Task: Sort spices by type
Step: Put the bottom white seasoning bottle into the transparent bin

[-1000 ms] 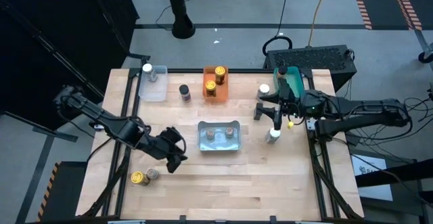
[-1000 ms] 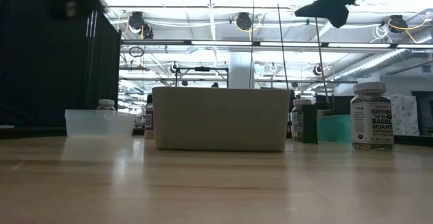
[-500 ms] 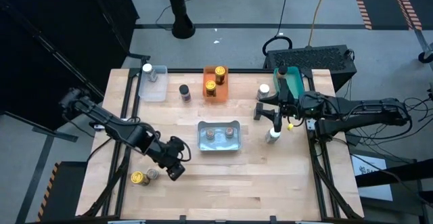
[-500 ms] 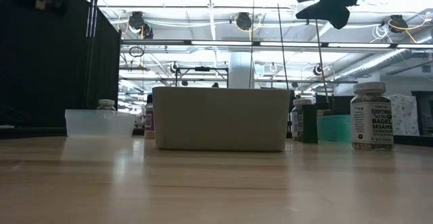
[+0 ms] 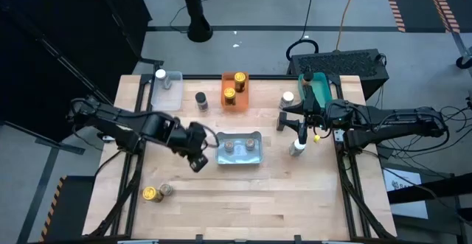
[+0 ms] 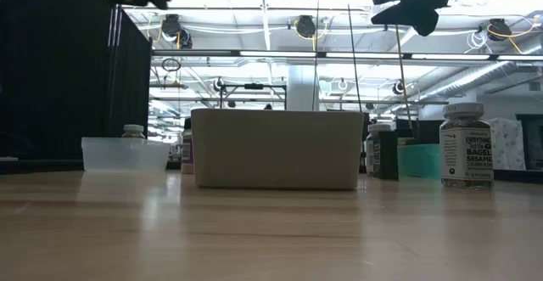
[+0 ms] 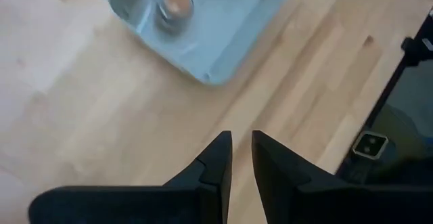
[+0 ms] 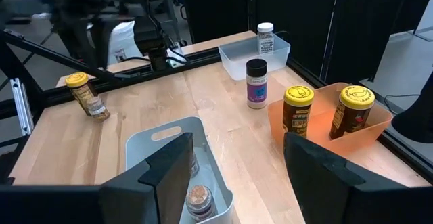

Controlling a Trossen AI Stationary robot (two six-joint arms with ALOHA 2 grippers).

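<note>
Small spice jars stand about the table. Two brown-lidded jars [image 5: 229,146] are in the grey bin [image 5: 240,159]. Two gold-lidded jars [image 5: 234,85] sit in the orange bin [image 5: 225,100], and a white-lidded jar [image 5: 160,74] sits in the clear bin [image 5: 169,98]. A black-lidded jar [image 5: 200,99] and white-lidded jars [image 5: 288,97] [image 5: 297,147] stand loose. A gold-lidded jar [image 5: 150,193] and a small brown-lidded jar [image 5: 166,189] stand near the near left corner. My left gripper [image 5: 198,155] [image 7: 241,149] hovers by the grey bin's left end, shut and empty. My right gripper [image 5: 301,130] [image 8: 237,170] is open above the white-lidded jar right of the grey bin.
A green bin [image 5: 318,91] holding a dark-lidded jar stands at the far right corner. In the low view the grey bin [image 6: 276,149] fills the middle, with the white-lidded jar [image 6: 466,145] to its right. Bare wood lies along the near edge, right of the two jars there.
My left gripper has swung from beside the two jars at the near left corner toward the far edge and the right, ending at the grey bin's left end. No jar has moved.
</note>
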